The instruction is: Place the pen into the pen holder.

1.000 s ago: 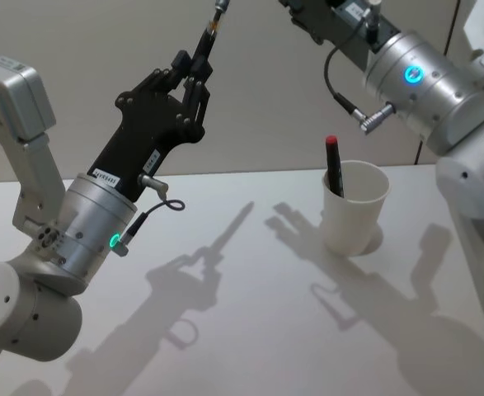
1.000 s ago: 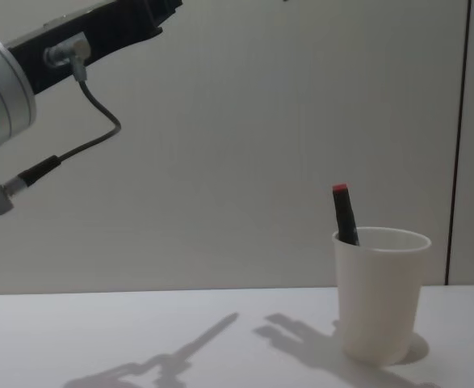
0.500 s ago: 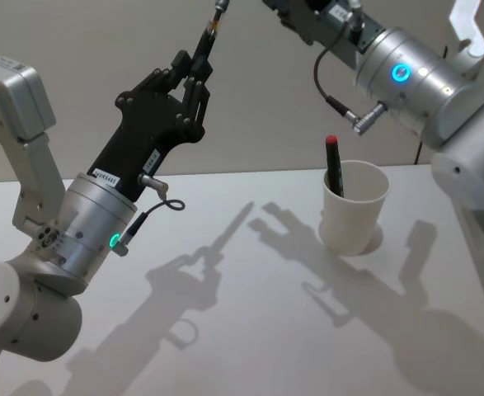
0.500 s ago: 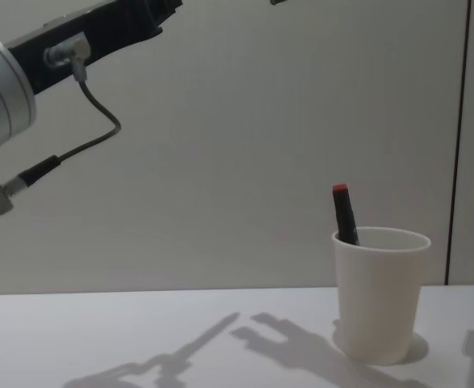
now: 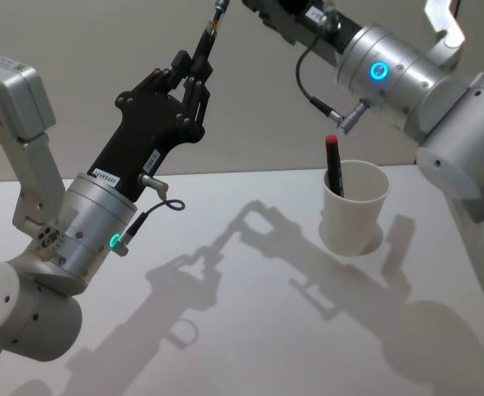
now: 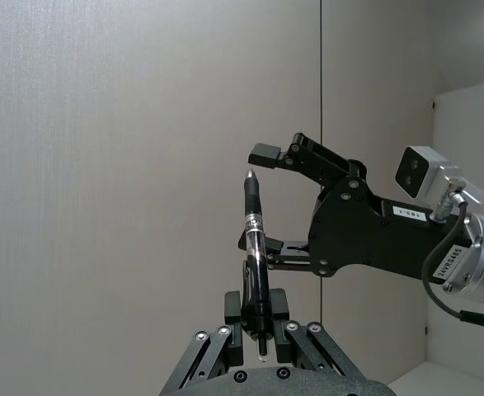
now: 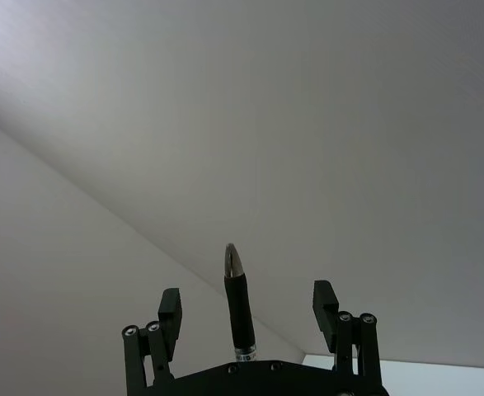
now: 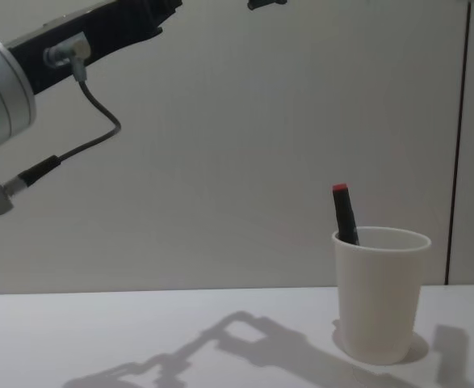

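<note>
A slim black pen [image 6: 253, 247] slants upward, high above the table, with my left gripper [image 6: 256, 312] shut on its lower end; the head view has that gripper [image 5: 194, 70] raised at upper centre. My right gripper [image 7: 246, 295] is open, its fingers [image 7: 169, 307] on either side of the pen's tip [image 7: 235, 285] without touching. Seen from the left wrist, the right gripper [image 6: 268, 200] reaches in beside the pen's upper half. The pen holder [image 5: 355, 213], a white paper cup [image 8: 379, 301], stands on the table at the right, well below both grippers.
A black marker with a red cap [image 5: 333, 169] leans inside the cup and sticks out above its rim [image 8: 344, 212]. The white table [image 5: 250, 330] carries the arms' shadows. A plain wall closes off the back.
My right arm has swung left at the top of the head view, bringing its open gripper up to the pen's tip. The left arm, pen and cup have stayed still.
</note>
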Controlling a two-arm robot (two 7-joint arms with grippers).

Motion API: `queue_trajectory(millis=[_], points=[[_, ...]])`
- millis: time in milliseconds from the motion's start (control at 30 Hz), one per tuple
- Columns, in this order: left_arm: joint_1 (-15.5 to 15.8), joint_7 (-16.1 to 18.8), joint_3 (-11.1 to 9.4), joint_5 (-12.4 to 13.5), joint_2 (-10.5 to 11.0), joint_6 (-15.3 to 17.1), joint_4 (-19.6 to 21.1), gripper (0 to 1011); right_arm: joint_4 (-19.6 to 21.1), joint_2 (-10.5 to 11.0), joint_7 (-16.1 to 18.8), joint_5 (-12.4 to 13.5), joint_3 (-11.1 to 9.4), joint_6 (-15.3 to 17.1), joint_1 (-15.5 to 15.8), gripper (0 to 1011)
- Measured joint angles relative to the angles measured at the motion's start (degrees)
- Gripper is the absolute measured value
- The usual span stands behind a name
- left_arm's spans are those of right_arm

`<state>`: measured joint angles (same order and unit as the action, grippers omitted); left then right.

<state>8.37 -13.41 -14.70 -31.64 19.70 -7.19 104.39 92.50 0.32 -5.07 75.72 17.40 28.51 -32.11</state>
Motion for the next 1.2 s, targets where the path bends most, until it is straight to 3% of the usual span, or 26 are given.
queue_trajectory(millis=[900, 1200], points=[[0.0, 0.0, 0.0, 0.0, 0.0, 0.0, 0.0, 195, -2.03, -0.26, 1.47, 0.66, 2.15, -0.47, -1.34, 1001], [0.0, 0.0, 0.0, 0.0, 0.0, 0.0, 0.0, 195, -2.19, -0.31, 1.58, 0.92, 2.37, -0.79, -1.47, 788]])
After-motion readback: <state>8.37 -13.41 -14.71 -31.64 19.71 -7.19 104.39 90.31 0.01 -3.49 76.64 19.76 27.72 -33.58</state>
